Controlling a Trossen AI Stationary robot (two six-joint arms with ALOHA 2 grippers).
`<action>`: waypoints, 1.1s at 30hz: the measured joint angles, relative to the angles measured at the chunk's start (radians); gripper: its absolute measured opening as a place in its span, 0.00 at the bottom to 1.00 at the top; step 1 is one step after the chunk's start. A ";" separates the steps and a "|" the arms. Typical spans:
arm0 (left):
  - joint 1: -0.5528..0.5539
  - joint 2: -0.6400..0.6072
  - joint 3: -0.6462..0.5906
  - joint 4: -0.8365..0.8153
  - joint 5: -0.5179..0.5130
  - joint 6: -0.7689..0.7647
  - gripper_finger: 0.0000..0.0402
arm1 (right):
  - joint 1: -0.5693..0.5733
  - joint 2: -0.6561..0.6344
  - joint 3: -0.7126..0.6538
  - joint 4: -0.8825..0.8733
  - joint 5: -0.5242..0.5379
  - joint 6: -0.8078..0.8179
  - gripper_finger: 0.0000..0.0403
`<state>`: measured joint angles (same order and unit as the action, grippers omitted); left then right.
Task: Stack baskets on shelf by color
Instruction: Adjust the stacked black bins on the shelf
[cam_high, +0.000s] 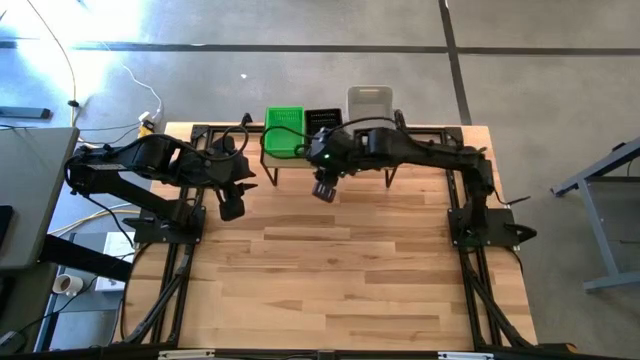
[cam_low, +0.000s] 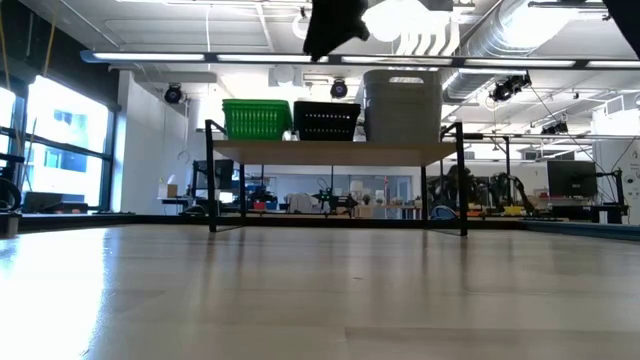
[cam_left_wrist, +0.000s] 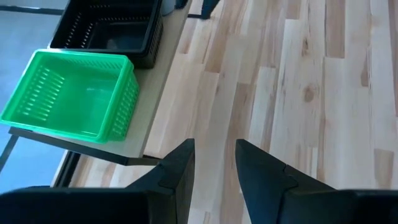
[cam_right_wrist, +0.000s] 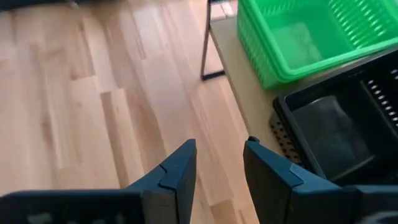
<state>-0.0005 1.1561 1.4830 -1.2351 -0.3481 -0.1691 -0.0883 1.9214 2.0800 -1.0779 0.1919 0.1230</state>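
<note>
High view: left gripper (cam_high: 232, 207) hangs over bare tabletop (cam_high: 340, 270) near the table's left side, just in front of the shelf's left end. Fingers (cam_left_wrist: 177, 171) a small gap apart, holding nothing; the left wrist view shows only wood planks between them.

Shelf (cam_high: 285, 160) sits along the far edge of the table, roughly centred. On it, left to right: green baskets (cam_high: 284, 132), black baskets (cam_high: 323, 122), grey baskets (cam_high: 370, 102). The three lots stand close side by side; the grey stack is clearly the tallest in the low view (cam_low: 403, 105), while green (cam_low: 257, 119) and black (cam_low: 326, 121) are lower. How many baskets are in each stack cannot be told.

Left wrist view: green basket (cam_left_wrist: 71, 96) sits near the shelf's end edge, with the black one (cam_left_wrist: 112, 28) just beside it. A strip of shelf board is bare along the front edge.

Right gripper (cam_high: 323, 190) is over the table just in front of the shelf's middle, its arm reaching across from the right past the grey stack. Fingers (cam_right_wrist: 171, 177) slightly apart, empty, with floorboard-like planks showing between them. Right wrist view has the green (cam_right_wrist: 305, 34) and black (cam_right_wrist: 336, 134) baskets close by to one side.

The whole near half of the tabletop is open wood, edge to edge between the two arm bases.
</note>
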 joint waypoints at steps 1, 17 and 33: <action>0.000 0.000 0.000 -0.001 0.000 0.000 0.26 | 0.000 0.015 0.000 0.000 0.012 0.000 0.29; 0.000 0.000 0.000 -0.011 0.004 0.034 0.26 | -0.038 0.149 0.000 0.058 0.094 -0.045 0.29; 0.000 0.000 0.000 -0.039 0.007 0.042 0.26 | -0.086 0.147 0.000 0.103 0.083 -0.031 0.29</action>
<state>-0.0006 1.1561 1.4826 -1.2742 -0.3412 -0.1272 -0.1742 2.0682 2.0796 -0.9744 0.2749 0.0921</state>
